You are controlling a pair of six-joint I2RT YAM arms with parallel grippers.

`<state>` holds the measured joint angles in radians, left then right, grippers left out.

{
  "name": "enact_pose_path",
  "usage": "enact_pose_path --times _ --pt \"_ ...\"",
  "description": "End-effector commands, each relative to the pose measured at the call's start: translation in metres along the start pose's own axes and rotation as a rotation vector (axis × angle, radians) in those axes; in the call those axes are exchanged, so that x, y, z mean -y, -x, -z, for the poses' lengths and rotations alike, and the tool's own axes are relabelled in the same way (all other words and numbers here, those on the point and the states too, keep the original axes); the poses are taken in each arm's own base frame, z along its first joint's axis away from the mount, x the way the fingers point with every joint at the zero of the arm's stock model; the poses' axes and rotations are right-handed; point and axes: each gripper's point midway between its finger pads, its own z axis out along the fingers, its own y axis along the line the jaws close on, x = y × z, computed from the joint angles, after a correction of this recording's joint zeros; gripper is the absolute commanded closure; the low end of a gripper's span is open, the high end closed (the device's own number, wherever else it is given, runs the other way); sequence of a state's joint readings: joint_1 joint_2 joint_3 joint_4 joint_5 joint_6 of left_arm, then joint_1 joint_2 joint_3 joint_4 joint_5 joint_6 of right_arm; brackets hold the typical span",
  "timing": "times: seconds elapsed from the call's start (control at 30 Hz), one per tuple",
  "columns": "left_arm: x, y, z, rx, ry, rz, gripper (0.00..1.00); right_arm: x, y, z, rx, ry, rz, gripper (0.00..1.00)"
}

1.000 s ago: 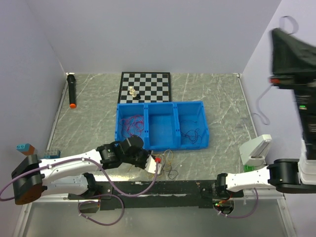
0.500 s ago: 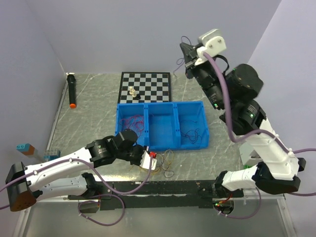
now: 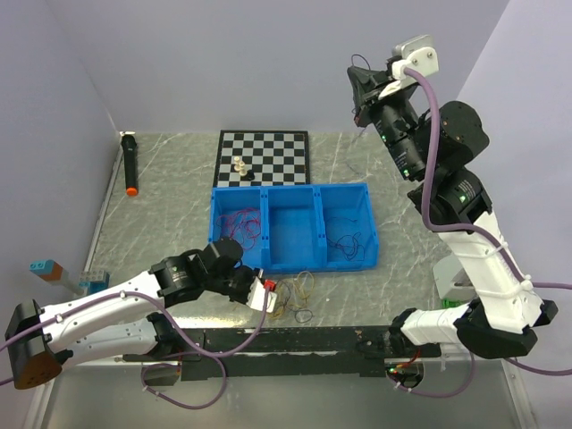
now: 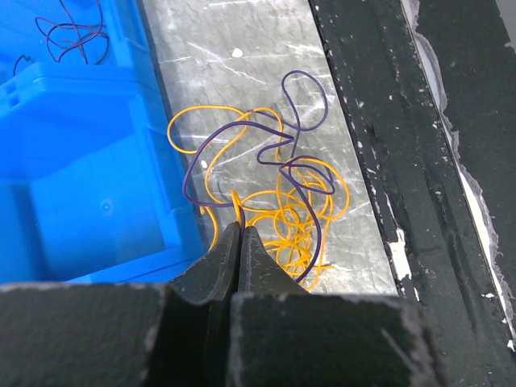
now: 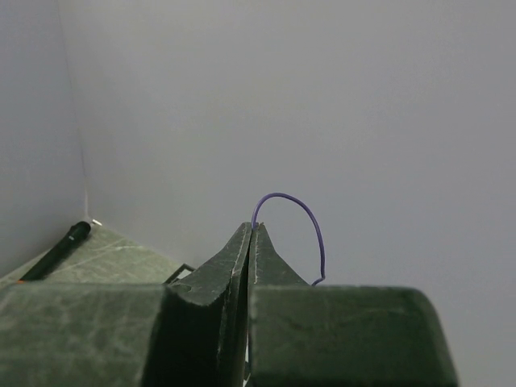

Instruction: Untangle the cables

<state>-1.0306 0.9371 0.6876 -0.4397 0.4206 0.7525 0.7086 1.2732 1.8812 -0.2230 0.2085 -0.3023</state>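
The right arm [image 3: 483, 259] stands tall, folded up from its base and reaching high toward the back wall. At its top the right gripper [image 3: 359, 89] is clenched on a purple wire [image 5: 294, 211]. In the wrist view this wire is a short arc rising out of the tips and bending down to their right.

The left arm [image 3: 107, 299] lies low, stretched across the table, with the left gripper [image 3: 268, 295] near the surface. The blue bin [image 3: 288, 189] is just beside these fingers, on their left.

The left wrist view shows what the top view cannot. The jaws are pressed together on an orange wire [image 4: 235, 203] at the near edge of the cables [image 4: 282, 201]. These are a loose heap of orange loops with a violet strand [image 4: 190, 171] through them, lying right ahead of the tips, between the bin wall and a black strip [image 4: 379, 121]. From above, this heap is only a small scribble beside the gripper.
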Motion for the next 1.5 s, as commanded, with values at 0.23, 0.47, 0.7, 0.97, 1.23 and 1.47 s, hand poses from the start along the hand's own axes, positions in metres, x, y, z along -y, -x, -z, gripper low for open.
enact_pose_path --times 0.23,0.47,0.7,0.97,1.23,1.47 --pt "-0.001 0.003 0.002 0.025 0.001 -0.049 0.99 0.023 0.008 0.011 0.031 -0.041 -0.055 1.0" --pt "-0.004 0.002 0.002 0.026 0.015 -0.053 0.99 0.024 -0.011 0.01 -0.007 -0.045 -0.055 1.0" --pt "-0.008 0.0 0.005 0.031 0.034 -0.045 0.99 0.024 -0.031 0.012 -0.035 -0.054 -0.064 1.0" --pt "-0.005 -0.005 0.004 0.029 0.028 -0.036 0.99 0.037 -0.008 0.012 0.006 -0.079 -0.06 1.0" --pt "-0.004 -0.007 0.004 0.027 0.024 -0.022 0.99 0.057 0.038 0.021 0.097 -0.132 -0.036 1.0" --pt "-0.005 -0.005 0.004 0.036 0.025 -0.011 0.99 0.055 0.028 0.019 0.065 -0.116 -0.035 1.0"
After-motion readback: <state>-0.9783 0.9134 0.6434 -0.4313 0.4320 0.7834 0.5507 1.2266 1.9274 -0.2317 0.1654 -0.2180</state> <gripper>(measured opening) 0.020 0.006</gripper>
